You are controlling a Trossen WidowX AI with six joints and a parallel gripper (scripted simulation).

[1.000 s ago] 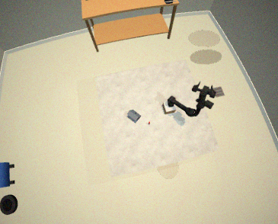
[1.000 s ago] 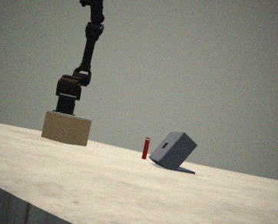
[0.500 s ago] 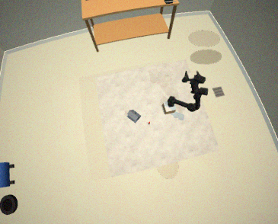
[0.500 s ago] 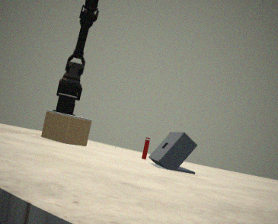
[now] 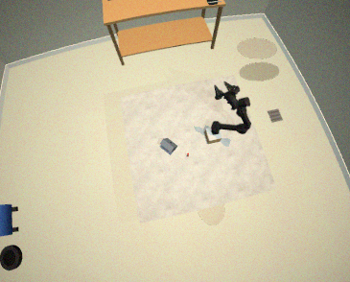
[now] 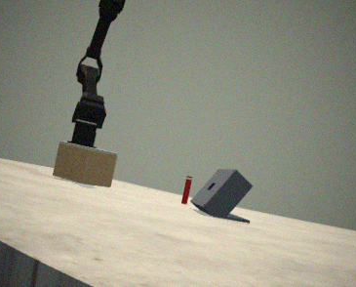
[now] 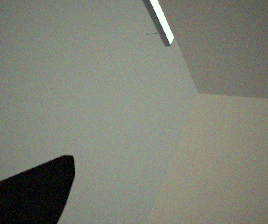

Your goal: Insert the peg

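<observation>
The red peg (image 5: 187,154) (image 6: 186,190) stands upright on the table, with a paler band near its top. The grey-blue block with the sloped panel (image 5: 169,146) (image 6: 224,192) is close beside it. One dark, slot-like hole (image 6: 212,186) shows in the sloped face. My gripper (image 5: 221,84) (image 7: 175,169) is open and empty, its two fingers wide apart. It is raised on the far side of the arm's base from the peg, well away from peg and panel. In the exterior view it is out of frame above. The wrist view shows neither peg nor panel.
The arm's base stands on a tan box (image 5: 213,138) (image 6: 85,164), some way from the peg. An orange-topped shelf table (image 5: 164,11) stands at the back of the room. The wrist view shows walls and a bright strip (image 7: 162,21).
</observation>
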